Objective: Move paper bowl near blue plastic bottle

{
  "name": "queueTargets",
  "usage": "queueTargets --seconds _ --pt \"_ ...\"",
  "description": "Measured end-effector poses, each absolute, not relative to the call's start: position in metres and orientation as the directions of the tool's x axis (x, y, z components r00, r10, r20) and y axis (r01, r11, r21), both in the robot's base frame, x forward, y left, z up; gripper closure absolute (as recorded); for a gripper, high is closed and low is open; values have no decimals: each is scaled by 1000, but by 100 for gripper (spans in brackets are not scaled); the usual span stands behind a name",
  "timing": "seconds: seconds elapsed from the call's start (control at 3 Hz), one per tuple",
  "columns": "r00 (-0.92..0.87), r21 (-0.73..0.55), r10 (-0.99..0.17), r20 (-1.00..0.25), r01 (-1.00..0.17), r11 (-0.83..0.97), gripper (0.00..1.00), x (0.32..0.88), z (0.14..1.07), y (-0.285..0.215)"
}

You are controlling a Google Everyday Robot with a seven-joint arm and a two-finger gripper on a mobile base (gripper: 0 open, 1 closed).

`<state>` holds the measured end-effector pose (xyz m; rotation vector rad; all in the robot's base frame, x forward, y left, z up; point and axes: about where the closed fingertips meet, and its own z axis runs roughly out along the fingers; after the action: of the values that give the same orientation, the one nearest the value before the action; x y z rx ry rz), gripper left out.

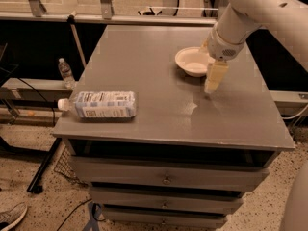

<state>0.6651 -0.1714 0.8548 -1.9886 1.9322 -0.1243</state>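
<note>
gripper [210, 88] over paper bowl's right rim, jaws wide open; blue plastic bottle [103, 104] lying well apart

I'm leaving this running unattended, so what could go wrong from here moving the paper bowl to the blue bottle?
The end effector hangs over the paper bowl's right rim, open fingers either side of it; closing in from there may shove or flip the bowl. The blue plastic bottle lies on its side at the front-left edge of the cabinet top, cap overhanging; a bowl slid into it might knock it off.
</note>
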Motion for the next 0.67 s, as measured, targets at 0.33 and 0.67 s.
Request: queueTargets --seconds 0.33,0.67 --pt "62 -307 -981 -186 -952 -2 39 671 852 -168" --pt "77 -332 -979 -189 -943 -9 70 671 861 -160"
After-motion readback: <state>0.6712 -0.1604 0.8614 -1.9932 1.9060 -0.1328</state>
